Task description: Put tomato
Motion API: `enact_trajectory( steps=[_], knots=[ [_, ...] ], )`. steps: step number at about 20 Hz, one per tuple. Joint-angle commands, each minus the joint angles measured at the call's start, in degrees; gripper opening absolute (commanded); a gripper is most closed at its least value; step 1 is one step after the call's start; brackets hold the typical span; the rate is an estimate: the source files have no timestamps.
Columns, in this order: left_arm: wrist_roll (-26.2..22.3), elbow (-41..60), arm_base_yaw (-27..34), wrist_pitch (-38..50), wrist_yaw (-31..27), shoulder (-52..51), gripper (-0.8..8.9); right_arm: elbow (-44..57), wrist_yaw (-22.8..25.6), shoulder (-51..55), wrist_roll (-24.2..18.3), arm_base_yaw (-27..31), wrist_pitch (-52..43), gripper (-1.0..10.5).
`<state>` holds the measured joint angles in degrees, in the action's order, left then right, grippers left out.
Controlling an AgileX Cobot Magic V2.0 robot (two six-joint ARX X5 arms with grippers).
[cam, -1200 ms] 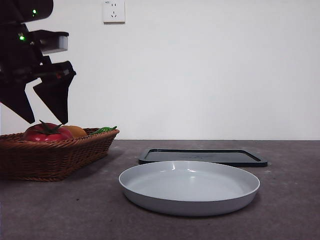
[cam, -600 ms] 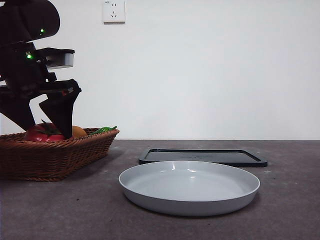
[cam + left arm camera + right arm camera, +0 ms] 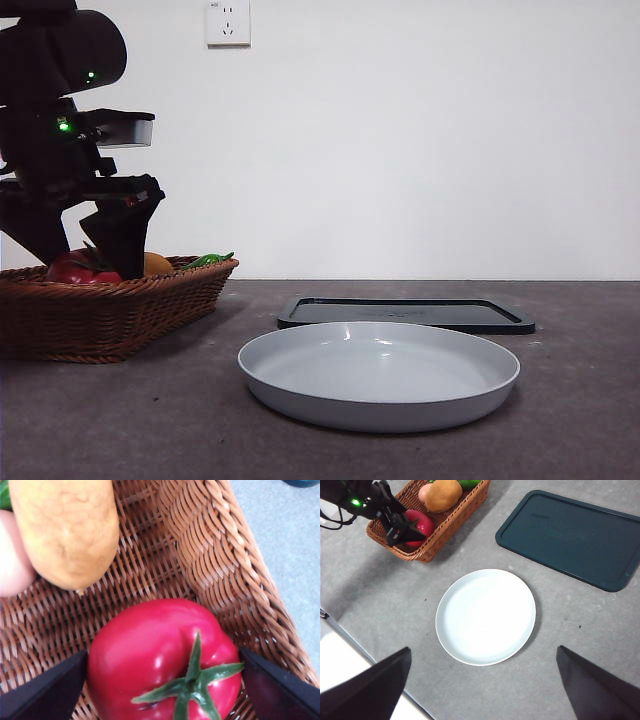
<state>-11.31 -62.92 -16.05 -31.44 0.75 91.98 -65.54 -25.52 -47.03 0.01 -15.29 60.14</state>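
Note:
The tomato (image 3: 145, 645), glossy red with a green spiky stem, lies in a wicker basket (image 3: 215, 555) at the table's left (image 3: 120, 310). My left gripper (image 3: 163, 652) is down in the basket, its jaws open on either side of the tomato and close to its flanks. In the front view this gripper (image 3: 85, 262) hides part of the tomato (image 3: 68, 270). The right wrist view shows the left gripper (image 3: 400, 527) over the tomato (image 3: 423, 524). My right gripper (image 3: 483, 649) is open and empty, high above the table.
An orange-brown rounded item (image 3: 65, 530) and a pale pinkish item (image 3: 10, 560) lie beside the tomato in the basket, with a green item (image 3: 205, 260) at its far end. A white plate (image 3: 380, 400) sits mid-table. A dark tray (image 3: 405, 313) lies behind it.
My left gripper has come down from above the basket and slightly rightward, so its open jaws now straddle the tomato. Nothing else has moved.

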Motion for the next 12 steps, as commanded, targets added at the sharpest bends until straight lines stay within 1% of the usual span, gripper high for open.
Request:
enact_trajectory(
  steps=[1, 3, 4, 9, 12],
  knots=[
    [-0.83, -0.55, -0.15, -0.63, -0.46, 2.01, 4.07, -1.33, 0.0, -0.48, -0.42, -0.22, -0.57, 4.6],
    [-0.83, -0.55, -0.15, -0.79, -1.01, 2.01, 3.01, -1.33, 0.0, -0.48, -0.42, -0.24, -0.57, 4.6],
    [-0.83, -0.55, -0.15, -1.01, -1.03, 2.01, 2.77, -1.33, 0.0, -0.48, -0.42, -0.22, -0.57, 4.6],
    [0.26, -2.08, -0.15, -2.21, -1.03, 0.0, 2.73, -1.33, 0.0, -0.48, -0.42, -0.24, -0.57, 4.6],
    [1.92, -6.25, -0.66, -4.39, -0.76, -3.67, 2.76, -1.33, 0.0, -0.48, -0.44, -0.22, -0.57, 4.6]
  ],
)
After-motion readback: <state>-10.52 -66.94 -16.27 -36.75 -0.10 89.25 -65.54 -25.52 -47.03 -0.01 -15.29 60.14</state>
